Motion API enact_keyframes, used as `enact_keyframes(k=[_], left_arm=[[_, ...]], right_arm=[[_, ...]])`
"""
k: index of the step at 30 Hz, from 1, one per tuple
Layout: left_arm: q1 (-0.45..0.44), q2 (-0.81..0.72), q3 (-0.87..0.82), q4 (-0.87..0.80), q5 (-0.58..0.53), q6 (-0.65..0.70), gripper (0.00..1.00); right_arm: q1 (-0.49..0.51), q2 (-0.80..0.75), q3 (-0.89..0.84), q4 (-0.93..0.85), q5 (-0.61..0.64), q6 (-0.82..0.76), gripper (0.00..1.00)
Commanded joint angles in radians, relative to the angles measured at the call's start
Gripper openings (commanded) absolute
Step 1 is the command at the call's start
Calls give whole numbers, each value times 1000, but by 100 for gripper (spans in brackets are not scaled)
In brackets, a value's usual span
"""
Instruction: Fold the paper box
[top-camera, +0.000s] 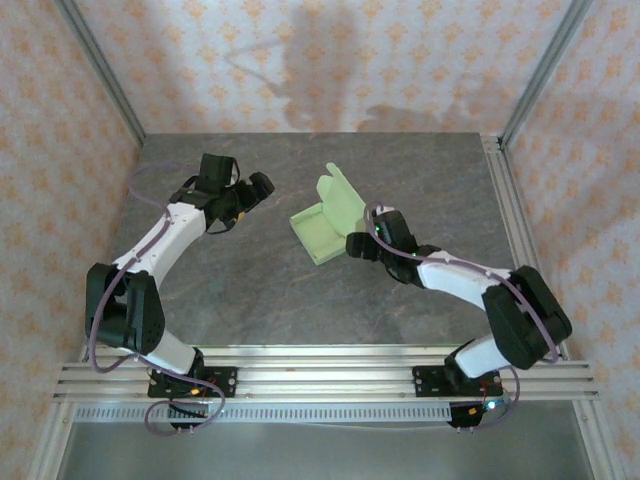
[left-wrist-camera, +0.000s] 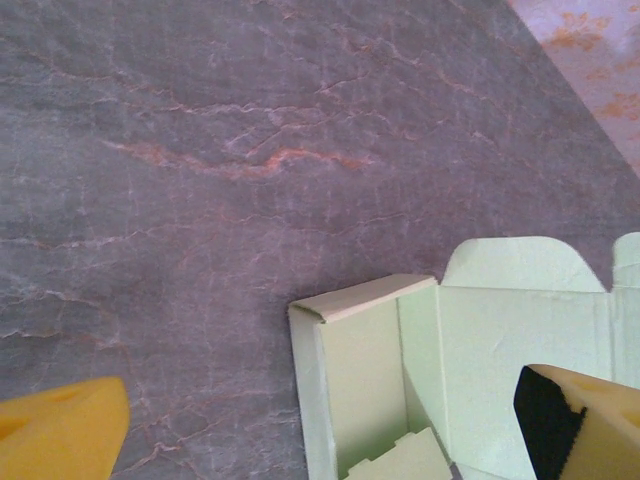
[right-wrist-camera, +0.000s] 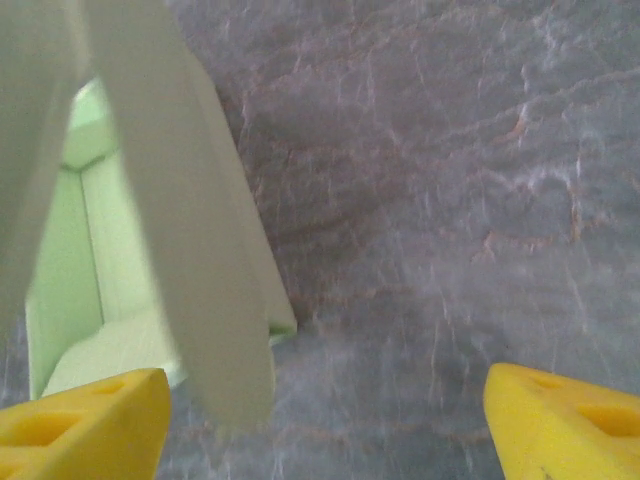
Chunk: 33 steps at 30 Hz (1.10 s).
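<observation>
The paper box (top-camera: 322, 232) is pale yellow-green and lies mid-table as an open tray, with its lid flap (top-camera: 341, 198) standing up at the far right side. My left gripper (top-camera: 263, 184) hovers open a short way left of it. In the left wrist view the box tray (left-wrist-camera: 365, 365) and its flat lid panel (left-wrist-camera: 520, 330) lie ahead, between the yellow fingers (left-wrist-camera: 62, 430). My right gripper (top-camera: 357, 244) is open at the box's near right corner. In the right wrist view the raised flap (right-wrist-camera: 190, 250) hangs blurred just inside the left finger (right-wrist-camera: 90, 420), untouched.
The grey marbled table (top-camera: 250, 290) runs out to patterned walls on three sides. Aluminium rails (top-camera: 320, 372) cross the near edge by the arm bases, and another rail (top-camera: 508, 210) lines the right side.
</observation>
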Motion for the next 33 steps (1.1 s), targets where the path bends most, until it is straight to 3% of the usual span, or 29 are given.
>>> enact_keyframes(k=[1,8,16,22,28,33], left_arm=[[12,-57,-42,30,-26,0,100],[10,-106,-105,106,-11,30,100],[5,-154,-143,184,-68,119,100],[-31,-108,-72,153,-67,302,100],[-56,-47,2,155,-39,376,100],[-77,-49,3,196,-17,378,99]], right_arm=[[-77,30,38,61,9,-17,81],[-218,114,118,45,-72,-102,81],[-323,244,299,19,-170,-154,81],[-344,117,254,31,-286,-244,81],[-366,39,275,-58,-333,-281,81],[-365,53,263,-100,-376,-148,72]])
